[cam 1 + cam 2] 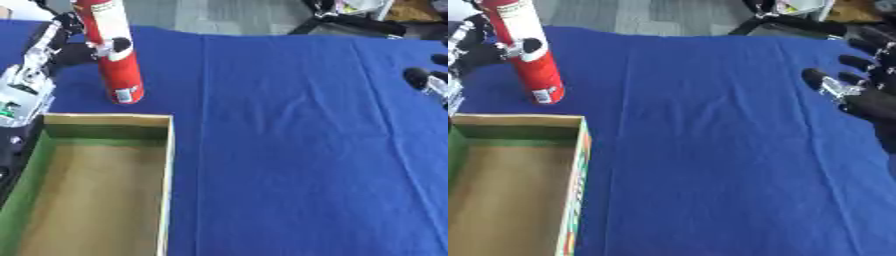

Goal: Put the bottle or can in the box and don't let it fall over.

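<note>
A tall red can (120,67) with a white label stands at the far left of the blue cloth, leaning slightly, its base just beyond the box's far wall. My left hand (70,51) comes in from the left and is shut on the can's upper half, with the thumb across its front. The open cardboard box (105,119), green inside its walls with a brown floor, fills the lower left and holds nothing. My right hand (866,100) rests open at the right edge, fingers spread, far from the can.
The blue cloth (297,150) covers the whole table, with creases running front to back. Black equipment legs (798,22) and grey floor show beyond the far edge.
</note>
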`<state>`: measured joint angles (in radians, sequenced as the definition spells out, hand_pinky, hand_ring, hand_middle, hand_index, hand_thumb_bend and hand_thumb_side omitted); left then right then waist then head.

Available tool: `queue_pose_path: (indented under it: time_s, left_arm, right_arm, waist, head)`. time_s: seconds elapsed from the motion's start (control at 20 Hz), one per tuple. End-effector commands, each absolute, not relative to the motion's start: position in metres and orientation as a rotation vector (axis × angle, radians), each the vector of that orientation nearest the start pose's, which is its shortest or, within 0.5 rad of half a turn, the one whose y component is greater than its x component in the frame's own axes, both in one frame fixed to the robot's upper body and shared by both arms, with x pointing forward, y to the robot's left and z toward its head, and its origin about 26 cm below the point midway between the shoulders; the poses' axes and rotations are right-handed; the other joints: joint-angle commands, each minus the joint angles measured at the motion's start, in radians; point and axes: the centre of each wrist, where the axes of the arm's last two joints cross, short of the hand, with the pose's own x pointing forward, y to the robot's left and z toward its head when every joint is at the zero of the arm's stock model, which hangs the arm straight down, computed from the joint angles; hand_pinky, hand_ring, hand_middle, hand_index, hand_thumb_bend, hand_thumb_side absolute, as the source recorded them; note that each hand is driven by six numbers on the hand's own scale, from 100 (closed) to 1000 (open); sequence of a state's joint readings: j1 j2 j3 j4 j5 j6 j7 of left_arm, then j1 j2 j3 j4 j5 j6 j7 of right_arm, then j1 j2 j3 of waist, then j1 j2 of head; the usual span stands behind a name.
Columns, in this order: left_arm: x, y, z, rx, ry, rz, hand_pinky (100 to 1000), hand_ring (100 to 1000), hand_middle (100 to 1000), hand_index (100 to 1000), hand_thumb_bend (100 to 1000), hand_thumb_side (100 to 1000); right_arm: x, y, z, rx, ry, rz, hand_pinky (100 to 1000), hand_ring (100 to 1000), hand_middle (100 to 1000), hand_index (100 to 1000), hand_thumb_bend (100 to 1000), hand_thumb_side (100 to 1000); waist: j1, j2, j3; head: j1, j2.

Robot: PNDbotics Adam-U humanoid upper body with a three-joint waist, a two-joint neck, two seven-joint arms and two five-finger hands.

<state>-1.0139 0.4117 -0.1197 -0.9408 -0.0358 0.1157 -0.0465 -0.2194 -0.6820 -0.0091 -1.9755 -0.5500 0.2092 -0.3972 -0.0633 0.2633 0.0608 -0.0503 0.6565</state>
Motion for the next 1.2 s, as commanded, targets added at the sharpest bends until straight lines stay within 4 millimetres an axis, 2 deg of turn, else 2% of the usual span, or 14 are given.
queue_pose_path:
  time_s: [0.05,0.55,0.8,1.0,1.15,1.2]
  left_arm:
    - [0.485,0.254,0.249,0.356,-1.833,-0.524,826,963,896,841,886,322]
    - [0.491,0.247,0.244,0.365,-1.839,-0.479,810,953,882,833,870,306]
    - [0.492,0.245,0.24,0.364,-1.847,-0.459,806,939,868,819,832,276]
    - [0.493,0.244,0.239,0.355,-1.844,-0.458,813,906,795,774,758,235]
    - [0.493,0.245,0.238,0.349,-1.839,-0.451,795,850,701,699,650,179]
    - [0.493,0.245,0.238,0.35,-1.839,-0.45,794,847,696,694,644,176]
  right_arm:
    - [0.287,-0.318,0.225,-0.183,-1.968,0.007,879,880,883,913,620,100]
    - [0.289,-0.315,0.228,-0.157,-1.974,0.017,879,880,883,911,619,100]
    - [0.289,-0.314,0.228,-0.153,-1.974,0.017,880,880,883,911,617,100]
    - [0.289,-0.314,0.228,-0.155,-1.972,0.014,880,880,883,911,616,100]
    - [0.289,-0.315,0.228,-0.157,-1.972,0.012,880,881,883,911,613,100]
    - [0.289,-0.315,0.228,-0.157,-1.972,0.012,880,881,883,911,614,100]
  waist:
    - [0.003,-0.016,-0.005]
    - [-0.004,-0.014,-0.015]
    - [-0.006,-0.013,-0.017]
    - [-0.004,-0.014,-0.017]
    - [-0.004,-0.015,-0.018]
    - [-0.004,-0.015,-0.018]
  head:
    - [0.006,-0.011]
    - [0.022,-0.018]
    - [0.025,-0.016]
    - [0.023,-0.015]
    - [0.022,-0.012]
    - [0.022,-0.011]
